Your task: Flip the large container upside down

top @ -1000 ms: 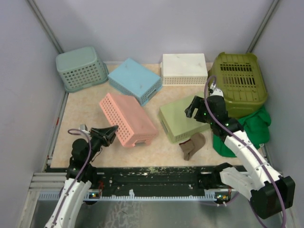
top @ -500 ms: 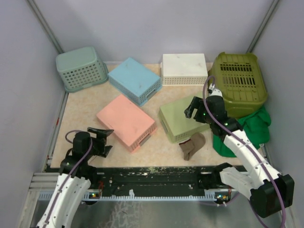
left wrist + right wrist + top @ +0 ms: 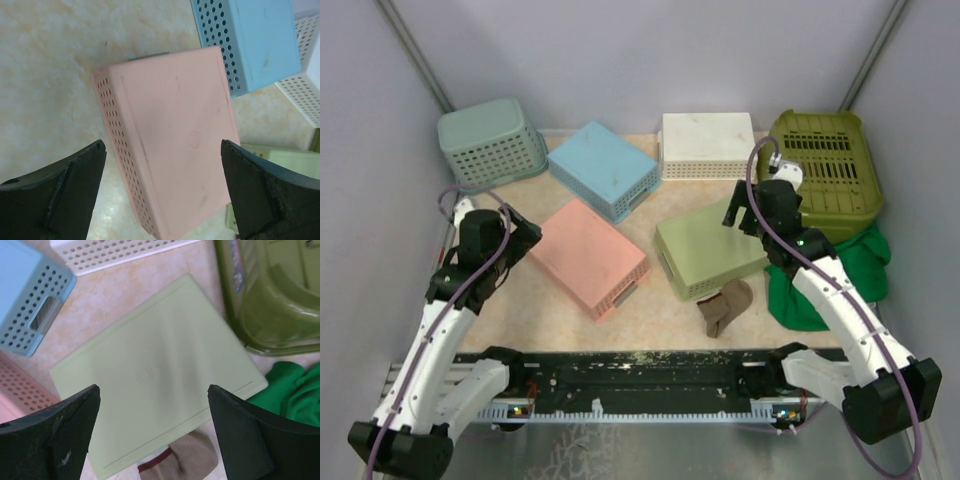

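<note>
**Every container base-up, contents out of sight**

No interior can be seen. All six containers are turned with their bases up, so whatever may lie beneath them is hidden.

The large olive container (image 3: pixel 823 172) is set upside down in the far right corner of the table (image 3: pixel 510 205). Its near rim is partly masked by the right arm. A green cloth (image 3: pixel 850 270) is bunched against that rim, by the table's right edge, and how far it runs under the rim cannot be told.

A brown fabric item (image 3: pixel 725 308) lies at the near corner of the light green container (image 3: pixel 705 250). In the right wrist view it is cut off by the frame, and what it is cannot be made out.

The pink container (image 3: pixel 588 255) is found left of the table's middle, flat, with its perforated sides facing outward. The left gripper (image 3: pixel 520 235) is held above its left end with the jaws spread wide and nothing between them.

The right gripper (image 3: pixel 748 212) is poised over the light green container, also spread apart and not touching it.

A blue container (image 3: pixel 603 168) and a white container (image 3: pixel 708 143) are placed along the far edge. A teal basket (image 3: pixel 492 143) is set in the far left corner.
</note>
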Controlling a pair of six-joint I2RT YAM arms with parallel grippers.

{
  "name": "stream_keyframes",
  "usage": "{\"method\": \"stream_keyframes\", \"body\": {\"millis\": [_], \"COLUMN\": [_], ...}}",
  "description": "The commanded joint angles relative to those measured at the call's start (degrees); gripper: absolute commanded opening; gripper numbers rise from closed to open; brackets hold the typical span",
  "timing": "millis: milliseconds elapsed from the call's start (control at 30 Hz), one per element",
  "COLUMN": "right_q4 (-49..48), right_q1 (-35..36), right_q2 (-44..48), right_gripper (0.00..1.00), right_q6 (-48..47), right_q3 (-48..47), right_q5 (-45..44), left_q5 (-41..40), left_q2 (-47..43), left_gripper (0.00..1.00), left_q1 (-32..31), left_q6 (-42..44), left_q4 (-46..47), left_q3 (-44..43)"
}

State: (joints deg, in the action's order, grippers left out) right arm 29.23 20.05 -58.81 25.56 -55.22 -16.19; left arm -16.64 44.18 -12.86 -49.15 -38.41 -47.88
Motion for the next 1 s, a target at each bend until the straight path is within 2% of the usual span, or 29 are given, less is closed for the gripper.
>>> {"method": "stream_keyframes", "body": {"millis": [0,133,467,633,800,967], "right_q4": [3.2,4.89,1.2,0.4,-0.15,-1.34], "right_q1": [-0.45,-0.45,-0.45,-0.45,-0.45,-0.45], "right_q2": [-1.64,-1.74,3.77,5.14,6.81,8.53], "right_gripper": [0.89,0.9,0.9,0.9,0.9,0.89], "right_q6": [1.22,1.79,0.7,0.95,1.53,2.25], "right_q3": [-5.7,-8.03,-5.58,-5.04,-4.36,-3.05], "right_q5": [-11.28,-14.89,-17.42,-19.05,-19.75,-19.98], "left_q5": [3.79,16.02,30.28,27.97,27.6,23.91], "left_q2": [4.97,6.13,9.02,10.3,10.69,10.33], "left_gripper": [1.0,1.0,1.0,1.0,1.0,1.0], "left_q1": [0.03,0.03,-2.58,-5.91,-6.3,-6.3], "left_q6": [21.48,30.32,34.8,36.49,37.25,37.24], "left_q4": [6.81,16.03,23.82,25.31,26.09,27.91], "left_q3": [-4.5,-5.0,-7.03,-8.11,-8.68,-8.24]}}
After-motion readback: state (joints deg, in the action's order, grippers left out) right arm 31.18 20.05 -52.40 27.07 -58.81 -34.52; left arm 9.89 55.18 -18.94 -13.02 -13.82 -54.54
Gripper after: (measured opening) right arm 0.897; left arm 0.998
